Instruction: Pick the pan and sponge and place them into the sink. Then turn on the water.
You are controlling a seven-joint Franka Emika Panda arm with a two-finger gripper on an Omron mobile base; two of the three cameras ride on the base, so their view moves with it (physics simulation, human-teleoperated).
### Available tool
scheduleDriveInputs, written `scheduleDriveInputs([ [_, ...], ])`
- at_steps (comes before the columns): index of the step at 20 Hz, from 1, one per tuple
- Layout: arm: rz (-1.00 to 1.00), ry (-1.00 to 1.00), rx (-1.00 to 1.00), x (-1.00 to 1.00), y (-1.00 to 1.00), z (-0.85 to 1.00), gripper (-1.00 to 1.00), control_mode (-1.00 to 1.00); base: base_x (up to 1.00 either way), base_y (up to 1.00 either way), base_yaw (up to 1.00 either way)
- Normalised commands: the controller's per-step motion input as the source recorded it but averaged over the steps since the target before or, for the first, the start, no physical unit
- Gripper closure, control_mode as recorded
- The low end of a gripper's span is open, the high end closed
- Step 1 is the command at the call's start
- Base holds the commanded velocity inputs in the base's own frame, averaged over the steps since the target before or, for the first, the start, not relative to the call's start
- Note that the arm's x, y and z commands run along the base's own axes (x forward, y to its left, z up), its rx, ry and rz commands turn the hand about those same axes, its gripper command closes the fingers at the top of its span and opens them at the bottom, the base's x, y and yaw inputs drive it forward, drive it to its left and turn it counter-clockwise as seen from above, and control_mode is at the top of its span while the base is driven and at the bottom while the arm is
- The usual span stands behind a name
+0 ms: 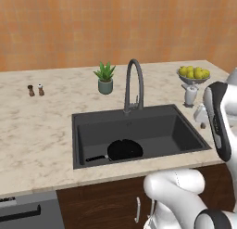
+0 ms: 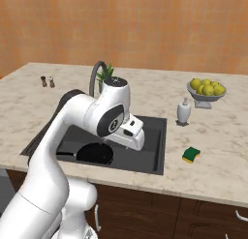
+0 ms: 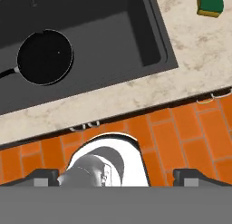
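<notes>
Hand view: pan [image 3: 45, 56] already lay in sink [image 3: 152, 46]; gripper [image 3: 116, 177] spread wide, empty. Sponge [image 3: 210, 4] on counter [image 3: 199, 51] likely next, needing a reach right.

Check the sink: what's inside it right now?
The pan lies flat on the floor of the sink, handle toward the left. No water runs from the faucet. The sponge sits on the counter. In the right base view the arm covers part of the basin.
</notes>
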Motion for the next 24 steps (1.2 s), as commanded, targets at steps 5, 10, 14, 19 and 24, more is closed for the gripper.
scheduleDriveInputs([
  [5,0.00,0.00,-0.03,0.40,-0.82,-0.19,-1.00,-1.00,0.00,0.00,0.00],
  [10,0.00,0.01,0.00,0.37,-0.88,-0.11,-1.00,-1.00,0.00,0.00,0.00],
  [14,-0.02,0.06,0.00,0.46,-0.75,-0.17,-1.00,-1.00,0.00,0.00,0.00],
  [19,0.00,0.00,0.00,0.46,-0.65,-0.27,-1.00,-1.00,0.00,0.00,0.00],
  [24,0.00,0.00,0.00,0.47,-0.47,-0.28,-1.00,-1.00,0.00,0.00,0.00],
])
